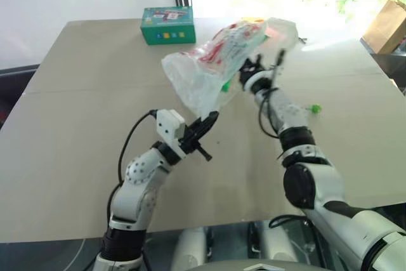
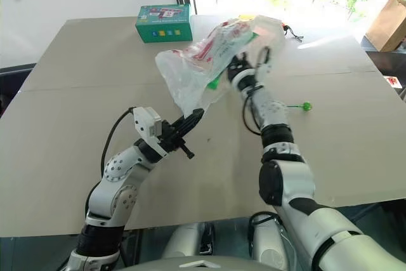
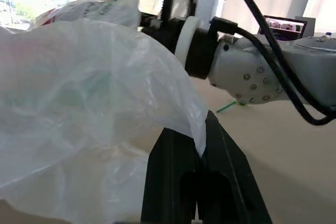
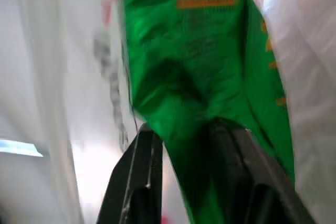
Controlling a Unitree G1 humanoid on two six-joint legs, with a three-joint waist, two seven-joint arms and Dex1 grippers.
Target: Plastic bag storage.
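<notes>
Above the cardboard table (image 1: 76,125), the plastic bag (image 1: 209,68) was pinched by the closed left gripper (image 1: 206,122), while the green chip packet (image 4: 199,66) sat between the parted jaws of the right gripper (image 4: 194,145) and could be dropped.

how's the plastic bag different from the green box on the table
The plastic bag is thin, crinkled and translucent white with red print; the green box is rigid, opaque and rectangular. The bag is held up off the table, its lower edge pinched in the shut left gripper; the box lies flat near the far edge, untouched. The bag looks the larger of the two, with something green showing inside it. Both carry printed markings.
</notes>
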